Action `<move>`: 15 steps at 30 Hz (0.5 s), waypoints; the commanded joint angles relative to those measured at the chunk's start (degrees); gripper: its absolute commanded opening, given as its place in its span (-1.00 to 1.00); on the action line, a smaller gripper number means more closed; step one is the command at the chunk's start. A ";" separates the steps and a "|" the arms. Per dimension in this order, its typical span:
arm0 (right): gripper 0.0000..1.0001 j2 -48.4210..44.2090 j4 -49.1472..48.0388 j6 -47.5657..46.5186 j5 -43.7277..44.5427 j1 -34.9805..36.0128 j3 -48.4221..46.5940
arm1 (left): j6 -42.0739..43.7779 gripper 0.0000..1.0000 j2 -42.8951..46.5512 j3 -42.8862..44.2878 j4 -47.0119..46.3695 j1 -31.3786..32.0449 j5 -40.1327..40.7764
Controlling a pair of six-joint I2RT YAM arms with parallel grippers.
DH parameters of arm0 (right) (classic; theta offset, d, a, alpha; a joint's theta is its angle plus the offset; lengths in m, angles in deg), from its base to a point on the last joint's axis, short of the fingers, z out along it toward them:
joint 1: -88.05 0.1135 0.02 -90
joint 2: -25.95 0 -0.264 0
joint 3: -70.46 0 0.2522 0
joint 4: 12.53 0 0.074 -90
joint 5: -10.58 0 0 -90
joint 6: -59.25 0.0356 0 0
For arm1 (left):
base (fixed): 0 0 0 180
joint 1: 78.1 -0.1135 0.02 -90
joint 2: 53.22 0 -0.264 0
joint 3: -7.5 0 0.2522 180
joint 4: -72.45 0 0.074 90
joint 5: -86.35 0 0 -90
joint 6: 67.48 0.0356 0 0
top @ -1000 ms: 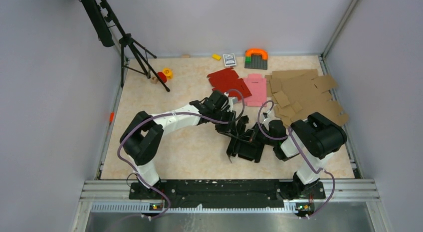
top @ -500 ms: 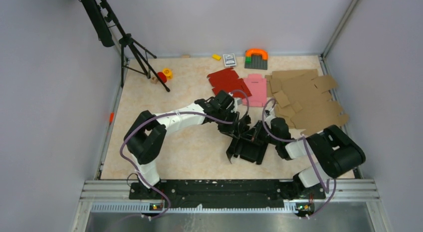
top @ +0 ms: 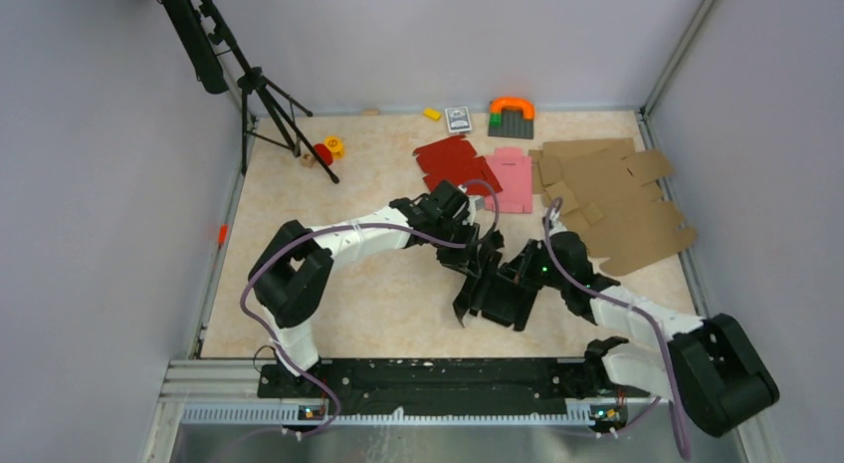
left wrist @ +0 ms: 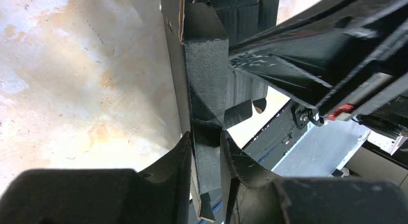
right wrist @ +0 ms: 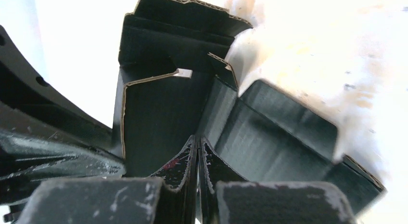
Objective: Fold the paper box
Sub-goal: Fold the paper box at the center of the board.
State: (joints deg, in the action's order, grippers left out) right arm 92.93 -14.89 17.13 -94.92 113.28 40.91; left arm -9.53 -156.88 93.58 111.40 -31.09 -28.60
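Two grippers work one box (top: 495, 299), half-raised at the centre of the top view. The left gripper (left wrist: 207, 139) pinches an upright panel, probably to steady it. The right gripper (right wrist: 197, 151) is pressed together inside the box, and whether it holds a flap is unclear. Both arms stretch inward, the right one low.

Black matte corrugated-cardboard box blank (top: 495, 296) (left wrist: 207, 65) (right wrist: 159, 103), partly folded. Several panels and flaps stand upright at angles, with brown cut edges exposed. It rests on the beige table (top: 378, 304), near-centre, slightly right.
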 commanded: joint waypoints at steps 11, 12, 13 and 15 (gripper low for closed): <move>0.38 -22.19 46.59 -0.28 20.07 -0.49 -7.96 | -0.55 -0.49 0.82 1.78 -1.77 0.20 -0.89; 0.26 -22.92 46.34 0.51 19.67 -0.51 -6.96 | -0.64 -0.49 0.74 1.76 -1.81 0.21 -0.96; 0.14 -23.32 45.70 1.23 19.29 -0.53 -5.82 | -0.64 -0.49 0.74 1.78 -1.88 0.20 -1.02; 0.01 -22.82 44.22 2.66 18.82 -0.52 -3.52 | -0.79 -0.50 0.65 1.77 -2.03 0.20 -1.19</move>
State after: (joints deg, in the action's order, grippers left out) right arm 70.72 25.94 16.37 -78.09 113.24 34.65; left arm -10.18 -156.88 93.58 111.05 -31.09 -28.93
